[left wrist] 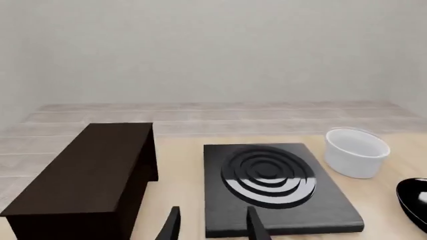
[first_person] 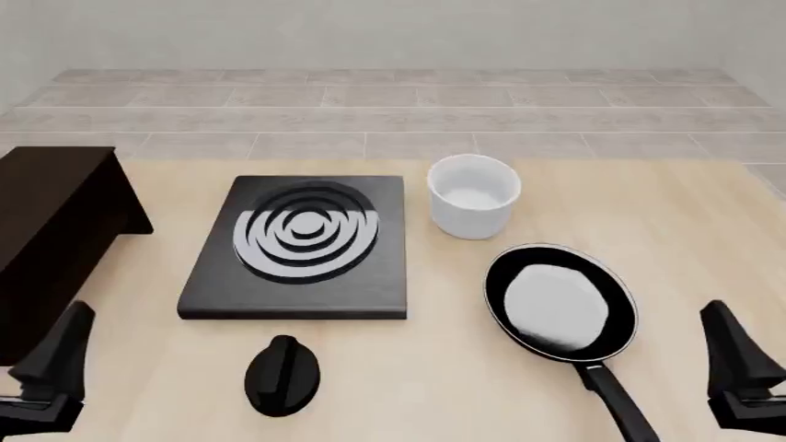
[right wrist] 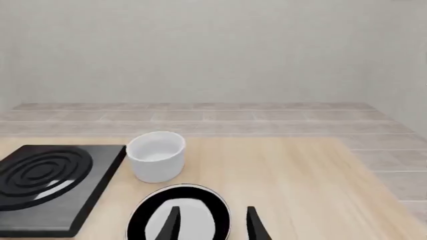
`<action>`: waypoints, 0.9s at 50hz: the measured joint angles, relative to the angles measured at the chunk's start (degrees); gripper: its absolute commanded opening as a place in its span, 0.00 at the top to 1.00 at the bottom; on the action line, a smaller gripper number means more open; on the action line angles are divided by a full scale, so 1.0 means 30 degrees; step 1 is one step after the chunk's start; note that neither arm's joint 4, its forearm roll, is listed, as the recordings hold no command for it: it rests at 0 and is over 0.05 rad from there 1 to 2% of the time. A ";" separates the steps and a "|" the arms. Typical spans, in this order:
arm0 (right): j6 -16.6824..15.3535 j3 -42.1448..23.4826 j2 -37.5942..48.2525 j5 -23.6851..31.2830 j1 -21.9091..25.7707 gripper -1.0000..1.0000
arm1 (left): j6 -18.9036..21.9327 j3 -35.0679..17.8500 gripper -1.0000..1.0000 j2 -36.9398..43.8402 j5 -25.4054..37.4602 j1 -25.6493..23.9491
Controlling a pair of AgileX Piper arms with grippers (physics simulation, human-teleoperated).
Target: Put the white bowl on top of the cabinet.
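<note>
The white bowl [first_person: 473,195] stands upright on the bench [first_person: 664,212] just right of the stove plate [first_person: 301,247], w/ the cabinet [first_person: 50,235] well off beyond the plate's left edge; it looks light, rigid and prob slick-glazed, so best pinched across the rim wall, one finger inside. Both hands, left hand [left wrist: 210,225] and right hand [right wrist: 212,224], are open and hold nothing. Frying pan [first_person: 559,302] sits near the plate's front right, knob [first_person: 283,374] just before its front edge; carry must clear the plate.
</note>
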 measured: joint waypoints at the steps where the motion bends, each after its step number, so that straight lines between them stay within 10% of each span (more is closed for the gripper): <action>1: -0.0038 -0.0005 0.0002 -0.0023 -0.0009 0.00 | 0.0010 -0.0016 0.00 0.0033 -0.0029 0.0083; 45: -0.0417 -0.0134 -0.0040 -0.0169 -0.0105 0.00 | 0.0108 -0.6608 0.00 0.8000 0.0663 -0.1859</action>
